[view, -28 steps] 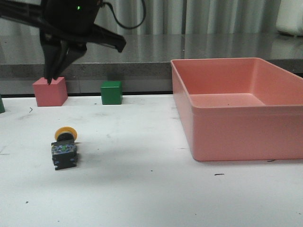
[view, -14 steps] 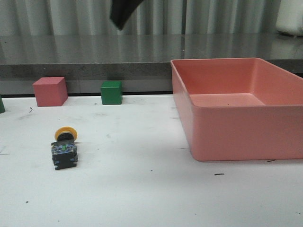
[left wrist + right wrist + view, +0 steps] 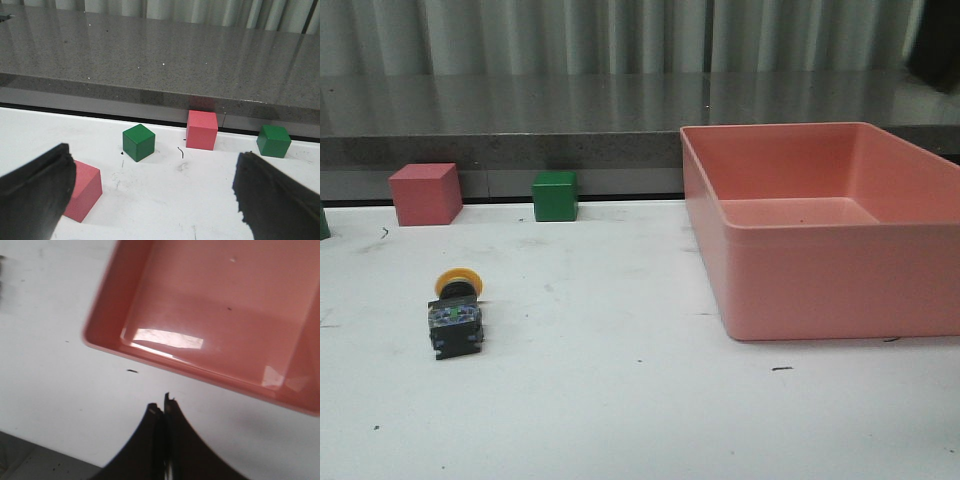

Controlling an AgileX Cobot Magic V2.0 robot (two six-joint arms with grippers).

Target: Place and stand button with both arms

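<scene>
The button (image 3: 455,318) lies on its side on the white table at the front left. Its yellow cap (image 3: 458,282) points away from me and its blue-green base faces me. Its edge shows at the left edge of the right wrist view. My left gripper (image 3: 153,155) is open wide and empty, its dark fingers (image 3: 35,195) far apart, above the table facing the cubes. My right gripper (image 3: 162,409) is shut and empty, above the table by the pink bin's (image 3: 210,315) outer rim. Only the right gripper shows in the front view.
A pink cube (image 3: 425,193) and a green cube (image 3: 555,195) stand at the back left by the grey ledge. The big pink bin (image 3: 800,290) fills the right side. The left wrist view shows two more cubes, green (image 3: 138,142) and pink (image 3: 82,190).
The right arm, which hung over the pink cube a second ago, has moved right across the front view. Its dark shape now shows at the top right edge. The button has not moved.
</scene>
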